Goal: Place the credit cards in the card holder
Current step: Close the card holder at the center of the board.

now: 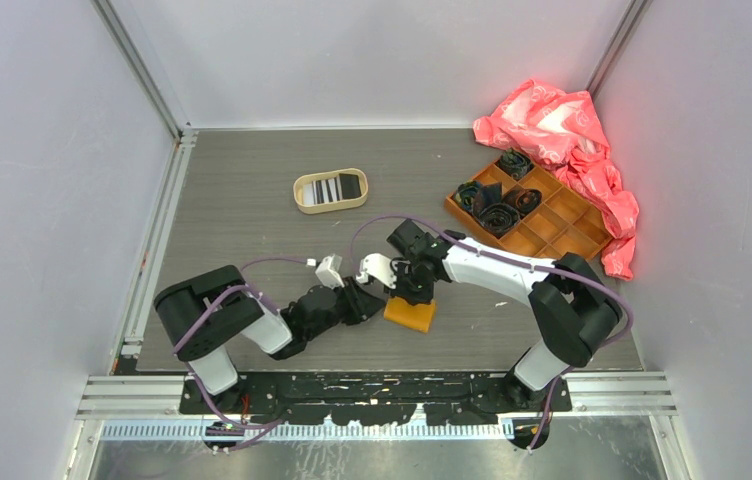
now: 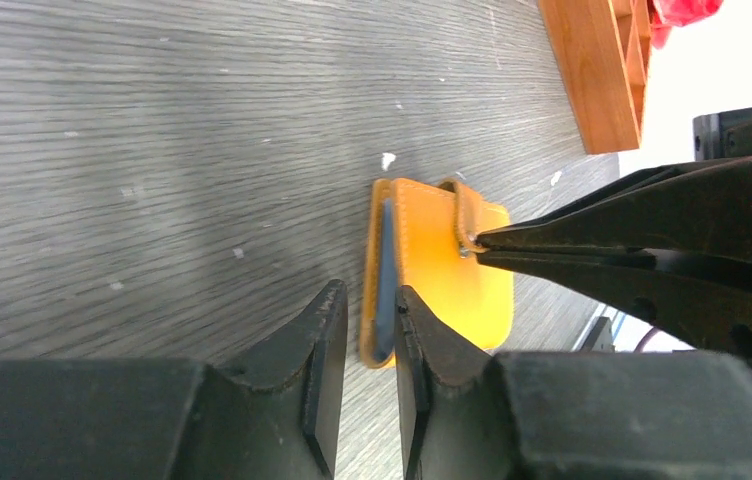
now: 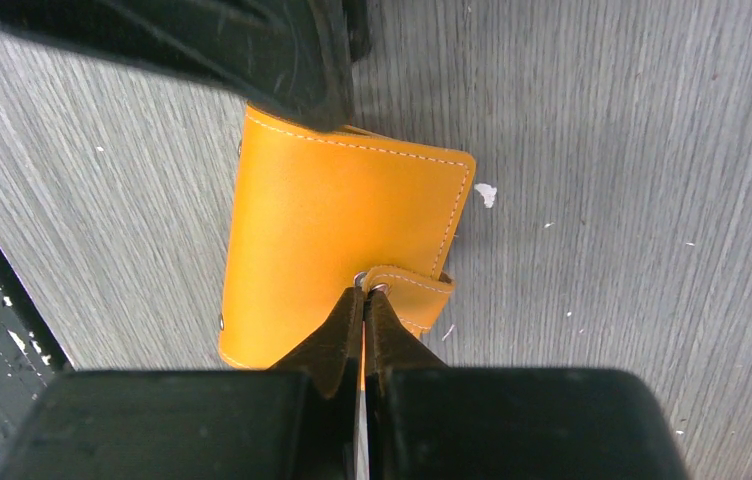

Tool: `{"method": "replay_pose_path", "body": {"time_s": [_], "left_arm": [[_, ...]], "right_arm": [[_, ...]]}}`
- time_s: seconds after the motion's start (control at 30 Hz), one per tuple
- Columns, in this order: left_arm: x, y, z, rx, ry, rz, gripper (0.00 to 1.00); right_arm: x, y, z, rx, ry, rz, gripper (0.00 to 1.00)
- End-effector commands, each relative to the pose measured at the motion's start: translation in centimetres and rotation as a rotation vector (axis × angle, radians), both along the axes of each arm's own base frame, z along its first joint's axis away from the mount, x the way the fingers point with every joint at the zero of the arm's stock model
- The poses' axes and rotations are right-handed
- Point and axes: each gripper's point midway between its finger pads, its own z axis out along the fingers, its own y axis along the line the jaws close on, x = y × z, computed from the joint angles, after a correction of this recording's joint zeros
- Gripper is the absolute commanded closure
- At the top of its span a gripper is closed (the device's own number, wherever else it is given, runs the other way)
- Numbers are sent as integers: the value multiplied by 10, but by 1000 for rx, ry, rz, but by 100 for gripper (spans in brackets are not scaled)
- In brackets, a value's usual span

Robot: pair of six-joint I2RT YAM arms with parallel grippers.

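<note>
The orange card holder (image 1: 410,314) (image 3: 332,220) lies near the table's front, its flap raised. A pale blue credit card (image 2: 385,285) sits in its slot. My left gripper (image 1: 380,302) (image 2: 367,305) is open just in front of the card's edge, and nothing is between its fingers. My right gripper (image 1: 414,292) (image 3: 364,292) is shut on the holder's flap at the snap tab (image 3: 410,285). Farther back, a striped card (image 1: 324,190) and a black card (image 1: 350,186) lie in the oval tan tray (image 1: 301,197).
An orange compartmented box (image 1: 562,232) with dark rolled items stands at the back right, and a crumpled pink bag (image 1: 572,140) lies behind it. White walls close in both sides and the back. The two arms meet over the holder.
</note>
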Motion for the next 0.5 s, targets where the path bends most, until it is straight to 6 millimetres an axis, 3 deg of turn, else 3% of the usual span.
{"method": "replay_pose_path", "body": {"time_s": [0.0,0.3,0.47], "left_arm": [[9,14,22,-42,-86,22,75],[9,65,28,172,-110,93,70],[9,90,55,228,-169,143,65]], "right_arm": [[-21,-9,-25,-74,83,34,99],[-32,-12,-34,-129,106,78,99],[-36,-16,-42,-180,99,109,99]]}}
